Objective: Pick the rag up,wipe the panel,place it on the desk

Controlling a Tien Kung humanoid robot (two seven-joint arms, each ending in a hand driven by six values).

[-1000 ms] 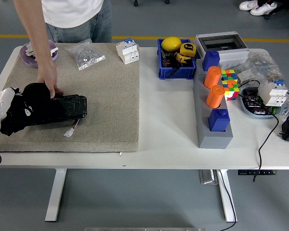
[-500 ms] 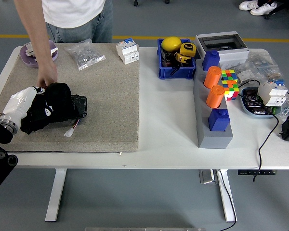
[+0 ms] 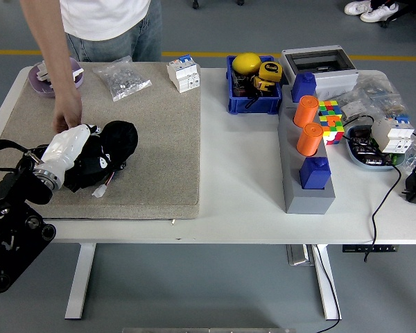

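Note:
My left hand (image 3: pixel 83 154), white-gloved on a black arm, comes in from the lower left and is shut on the black rag (image 3: pixel 114 142). It presses the rag onto the black panel (image 3: pixel 80 179), which lies on the beige mat (image 3: pixel 159 139). The rag bunches over the panel's right end and hides most of it. A white connector with short wires (image 3: pixel 100 189) sticks out at the panel's near edge. A person's hand (image 3: pixel 67 116) rests at the panel's far side, just above my hand. My right arm is out of view.
On the mat's far edge lie a purple dish (image 3: pixel 55 73), a bag of small parts (image 3: pixel 123 78) and a white breaker (image 3: pixel 184 73). To the right are a blue bin (image 3: pixel 253 87), a grey block with orange cylinders (image 3: pixel 308 159), a puzzle cube (image 3: pixel 330 118) and cables (image 3: pixel 392 187).
My left hand has slid the rag to the right along the panel, and more of my arm has come into view. The person's hand has stayed by the panel's far side.

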